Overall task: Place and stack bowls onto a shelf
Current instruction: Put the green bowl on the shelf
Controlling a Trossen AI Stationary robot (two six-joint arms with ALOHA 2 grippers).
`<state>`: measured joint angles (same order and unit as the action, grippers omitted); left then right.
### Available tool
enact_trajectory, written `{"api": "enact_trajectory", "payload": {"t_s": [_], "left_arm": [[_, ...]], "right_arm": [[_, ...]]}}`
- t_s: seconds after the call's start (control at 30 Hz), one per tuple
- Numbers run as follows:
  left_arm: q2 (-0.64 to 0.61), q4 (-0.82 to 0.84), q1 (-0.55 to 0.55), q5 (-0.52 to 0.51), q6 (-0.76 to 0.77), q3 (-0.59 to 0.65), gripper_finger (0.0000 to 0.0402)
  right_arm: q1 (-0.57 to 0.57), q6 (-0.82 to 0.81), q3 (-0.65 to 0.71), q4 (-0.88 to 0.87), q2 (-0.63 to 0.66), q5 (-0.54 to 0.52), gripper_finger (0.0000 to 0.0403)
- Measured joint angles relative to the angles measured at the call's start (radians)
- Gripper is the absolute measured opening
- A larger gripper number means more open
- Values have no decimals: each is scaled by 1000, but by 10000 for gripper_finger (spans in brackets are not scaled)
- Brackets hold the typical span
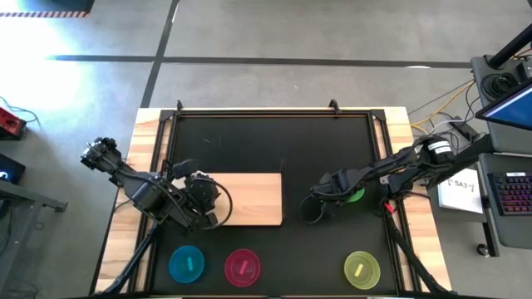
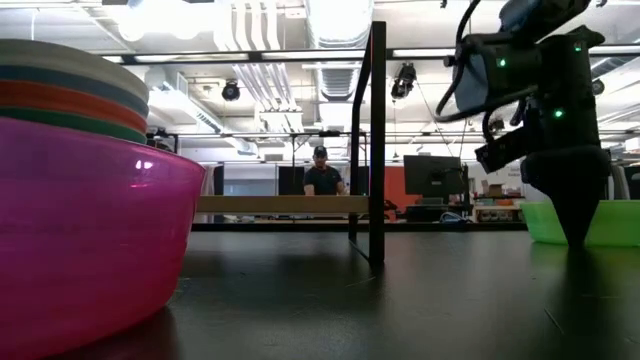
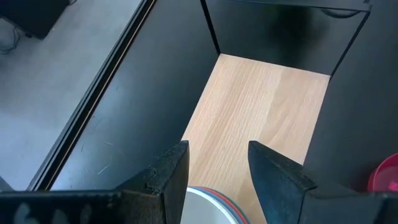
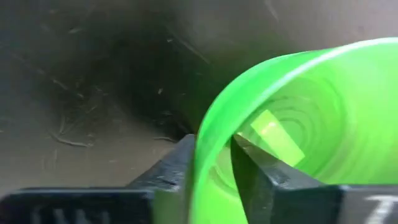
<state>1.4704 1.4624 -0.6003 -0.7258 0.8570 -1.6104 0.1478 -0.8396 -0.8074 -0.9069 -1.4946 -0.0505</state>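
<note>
The light wooden shelf (image 1: 253, 199) lies mid-table. My left gripper (image 3: 217, 152) is open above its left end, over a stack of bowls (image 3: 208, 202) with a white one on top; the low view shows white, blue, red and dark green rims in this stack (image 2: 70, 85). I cannot tell whether the fingers touch it. My right gripper (image 1: 332, 198) is shut on the green bowl (image 1: 357, 196), right of the shelf. The cyan (image 1: 186, 264), magenta (image 1: 243, 266) and yellow-green (image 1: 362, 268) bowls sit upright along the near edge. My right gripper pinches the green bowl's rim (image 4: 208, 134) on the side toward the shelf, one finger (image 4: 255, 168) inside the bowl and the other outside. The fingers come from above, pointing down (image 2: 578, 225). The bowl stays upright, its base seemingly on the table (image 2: 600, 235).
A black frame with upright posts (image 2: 377, 140) surrounds the tabletop. The magenta bowl (image 2: 80, 230) fills the low view's left foreground. Bare black table lies between the shelf and the far edge (image 1: 274, 141). A person stands far off in the room (image 2: 322, 175).
</note>
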Motion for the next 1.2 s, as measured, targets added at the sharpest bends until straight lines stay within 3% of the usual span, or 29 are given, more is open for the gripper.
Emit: {"api": "enact_trajectory", "payload": {"t_s": [0.2, 0.4, 0.7, 0.93, 1.2], "left_arm": [[0, 0, 0, 2, 0, 0, 148], [0, 0, 0, 1, 0, 0, 148], [0, -4, 0, 1, -1, 0, 148], [0, -17, 0, -26, -187, 0, 144], [0, -280, 0, -62, -583, 0, 134]], "right_arm": [[0, 39, 0, -12, 3, 32, 15], [0, 34, -27, -46, 80, 21, 9], [0, 64, -180, -57, 218, -191, 9], [16, 473, -419, 11, 228, -256, 8], [20, 907, -709, 34, 110, -141, 8]]}}
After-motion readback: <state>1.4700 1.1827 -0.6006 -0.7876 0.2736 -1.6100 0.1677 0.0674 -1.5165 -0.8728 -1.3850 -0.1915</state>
